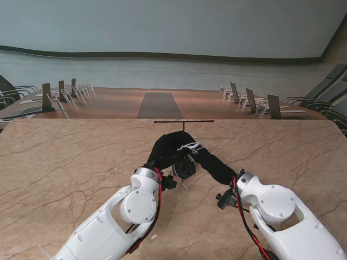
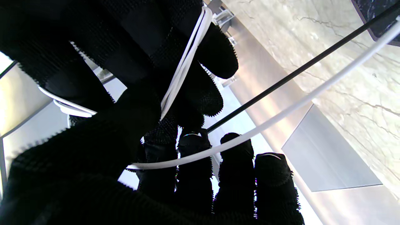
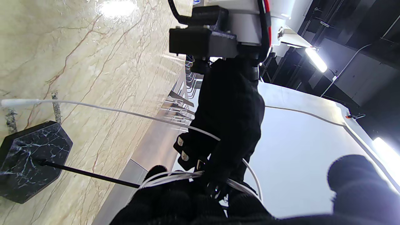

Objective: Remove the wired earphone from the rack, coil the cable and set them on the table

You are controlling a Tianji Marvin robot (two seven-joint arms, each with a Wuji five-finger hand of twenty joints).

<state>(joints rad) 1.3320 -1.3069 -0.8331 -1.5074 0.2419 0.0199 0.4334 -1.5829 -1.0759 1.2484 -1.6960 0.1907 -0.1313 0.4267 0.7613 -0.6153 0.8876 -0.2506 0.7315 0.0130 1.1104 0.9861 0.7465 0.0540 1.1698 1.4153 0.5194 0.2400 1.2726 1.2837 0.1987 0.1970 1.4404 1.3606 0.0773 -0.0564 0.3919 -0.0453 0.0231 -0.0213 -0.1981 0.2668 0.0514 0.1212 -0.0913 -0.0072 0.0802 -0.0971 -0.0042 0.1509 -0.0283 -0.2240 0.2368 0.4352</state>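
The white earphone cable (image 1: pixel 190 146) is off the rack and stretched between my two black-gloved hands over the middle of the table. My right hand (image 1: pixel 214 165) has several loops of cable (image 3: pixel 175 176) wound round its fingers (image 2: pixel 215 53). My left hand (image 1: pixel 162 151) meets it from the left, and a strand (image 2: pixel 281 115) crosses its fingertips (image 2: pixel 234 150). In the right wrist view the left hand (image 3: pixel 231 109) pinches the strand, whose free end (image 3: pixel 18 102) trails over the table. The rack (image 1: pixel 184 121) is a thin black T-bar on a black marble base (image 3: pixel 31 159), just beyond and under the hands.
The marble table (image 1: pixel 65 162) spreads wide on both sides of the hands. The rack's rod (image 2: pixel 297 70) passes close to the cable. Beyond the table's far edge is a long conference table with chairs and name stands (image 1: pixel 65 97).
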